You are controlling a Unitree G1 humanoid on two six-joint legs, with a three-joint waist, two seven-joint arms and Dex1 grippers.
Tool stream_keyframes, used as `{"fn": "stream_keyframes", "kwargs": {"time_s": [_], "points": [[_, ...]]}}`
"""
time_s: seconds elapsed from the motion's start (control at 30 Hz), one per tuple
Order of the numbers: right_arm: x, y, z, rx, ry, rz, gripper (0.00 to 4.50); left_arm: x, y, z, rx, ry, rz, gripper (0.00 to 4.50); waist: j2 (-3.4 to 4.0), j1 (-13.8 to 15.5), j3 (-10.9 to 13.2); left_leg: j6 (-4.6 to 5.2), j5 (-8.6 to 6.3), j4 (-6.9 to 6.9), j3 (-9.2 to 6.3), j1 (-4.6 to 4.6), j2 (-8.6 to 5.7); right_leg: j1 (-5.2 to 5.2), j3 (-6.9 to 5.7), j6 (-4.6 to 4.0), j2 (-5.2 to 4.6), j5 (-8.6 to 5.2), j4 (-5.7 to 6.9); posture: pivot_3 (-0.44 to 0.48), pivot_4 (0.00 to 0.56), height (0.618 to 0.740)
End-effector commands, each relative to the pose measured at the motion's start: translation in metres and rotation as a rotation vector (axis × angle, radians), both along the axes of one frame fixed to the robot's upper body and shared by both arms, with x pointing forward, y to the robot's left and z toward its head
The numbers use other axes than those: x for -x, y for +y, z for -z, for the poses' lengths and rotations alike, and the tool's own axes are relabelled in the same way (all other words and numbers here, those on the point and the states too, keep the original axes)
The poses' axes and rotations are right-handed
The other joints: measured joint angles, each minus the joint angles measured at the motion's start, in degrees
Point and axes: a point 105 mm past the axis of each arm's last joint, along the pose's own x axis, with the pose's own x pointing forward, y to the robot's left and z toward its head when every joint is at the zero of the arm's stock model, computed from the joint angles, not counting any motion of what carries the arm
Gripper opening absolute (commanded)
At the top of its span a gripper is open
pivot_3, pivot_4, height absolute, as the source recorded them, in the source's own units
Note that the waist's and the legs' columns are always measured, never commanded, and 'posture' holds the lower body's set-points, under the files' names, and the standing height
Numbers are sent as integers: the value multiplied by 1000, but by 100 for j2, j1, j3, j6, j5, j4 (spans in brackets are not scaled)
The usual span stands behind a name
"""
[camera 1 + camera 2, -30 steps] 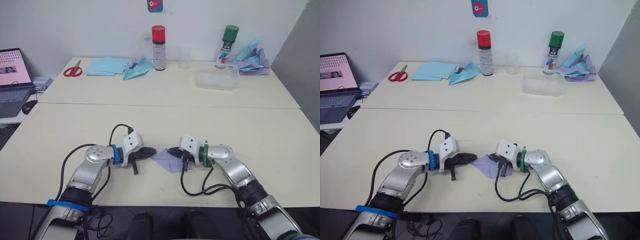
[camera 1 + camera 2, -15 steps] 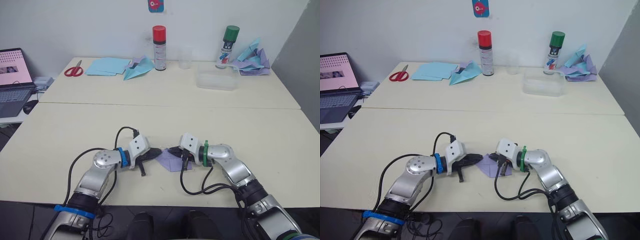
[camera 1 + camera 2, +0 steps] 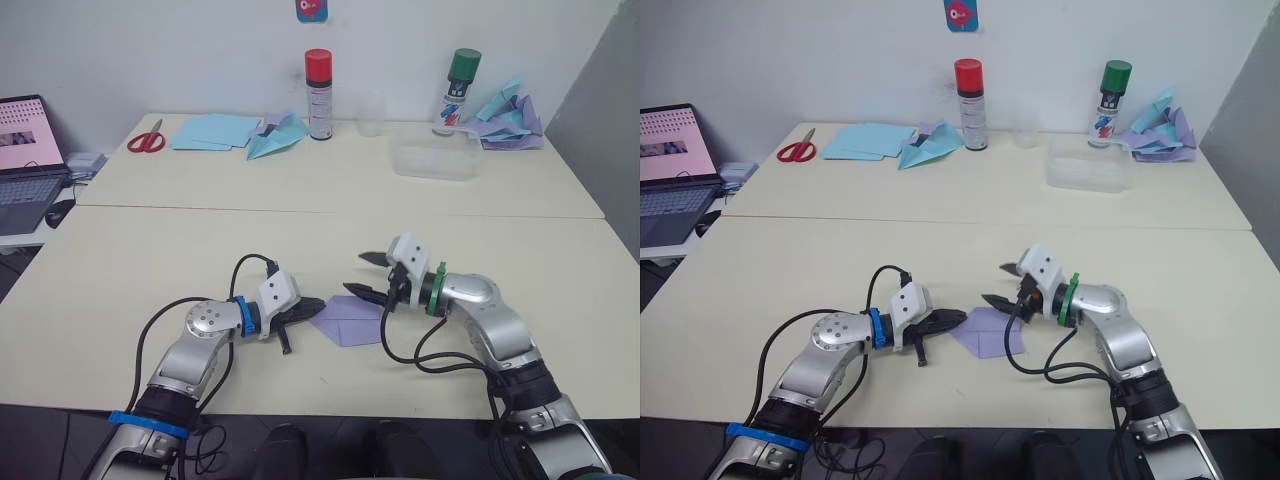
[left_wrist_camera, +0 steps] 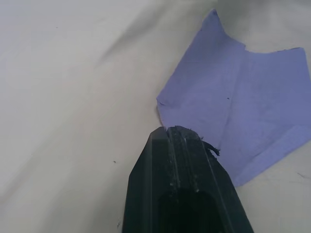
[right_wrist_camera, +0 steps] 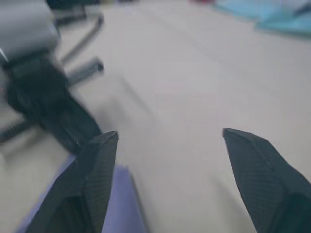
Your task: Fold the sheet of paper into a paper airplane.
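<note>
We find the sheet of paper (image 3: 347,320) lying flat on the near table (image 3: 120,260), between our two grippers, already folded into a small, roughly diamond-shaped piece with creased flaps. We judge the task only partly done: some early folds are in, but there is no pointed nose or wings yet, so most of the shaping is left. Our left gripper (image 3: 308,307) has its fingers pressed together, and their tip sits at the paper's left corner, touching its edge or resting just on it; we cannot tell whether any paper is pinched. Our right gripper (image 3: 370,276) is spread wide and empty, raised above the paper's right side without touching it.
</note>
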Motion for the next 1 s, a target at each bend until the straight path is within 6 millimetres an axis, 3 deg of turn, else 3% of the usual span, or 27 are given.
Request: {"fn": "stream_keyframes", "kwargs": {"time_s": [0.03, 0.17, 0.33, 0.5, 0.67, 0.77, 0.87, 0.93, 1.0], "points": [[19, 14, -7, -53, -27, -73, 3148, 12, 4, 40, -92, 123, -3, 0, 0, 2, -3, 0, 0, 1, -1, 1, 0, 1, -1, 0, 0, 1, 0, 0, 150, 740], [31, 28, 26, 42, 31, -113, 1946, 12, 3, 38, -91, 120, 10, 0, 2, 1, -5, 0, 0, 2, -3, 5, -3, 2, 6, 0, -7, 0, 0, 0, 150, 740], [24, 25, 64, 180, 100, -9, 123, 14, 2, 38, -96, 118, 19, 0, 2, 5, -5, 0, 0, 3, -3, 4, -6, 1, 8, -25, -10, -14, 0, 0, 150, 740], [30, 2, 91, 312, 163, 46, 51, 15, 1, 37, -99, 116, 25, 0, 6, 9, -10, 0, 0, 2, -3, 4, -7, 1, 9, -21, -10, -13, -2, 0, 150, 740], [34, -40, 95, 420, 179, 122, 51, 14, 1, 36, -98, 114, 30, 0, 9, 13, -26, -1, -1, 0, -5, 4, -7, 3, 8, -22, -11, -15, -8, 0, 150, 740], [30, -63, 86, 460, 162, 185, 51, 14, 1, 36, -91, 122, 39, 0, 9, 17, -30, -1, -1, 0, -6, 5, -7, 4, 8, -28, -13, -19, -13, 0, 150, 740], [27, -71, 71, 446, 128, 206, 51, 14, 1, 37, -93, 124, 49, 0, 4, 17, -33, -1, -1, 1, -7, 5, -9, 5, 8, -28, -17, -19, -16, 0, 150, 740], [27, -67, 60, 411, 100, 192, 51, 13, 1, 36, -94, 123, 53, 0, 4, 17, -32, -1, -1, 1, -7, 4, -8, 5, 8, -29, -18, -19, -18, 0, 150, 740], [30, -48, 40, 303, 59, 130, 51, 12, 0, 34, -86, 119, 55, 0, 5, 17, -31, -1, -1, 0, -7, 2, -9, 4, 8, -29, -17, -19, -19, 0, 150, 740]]}}
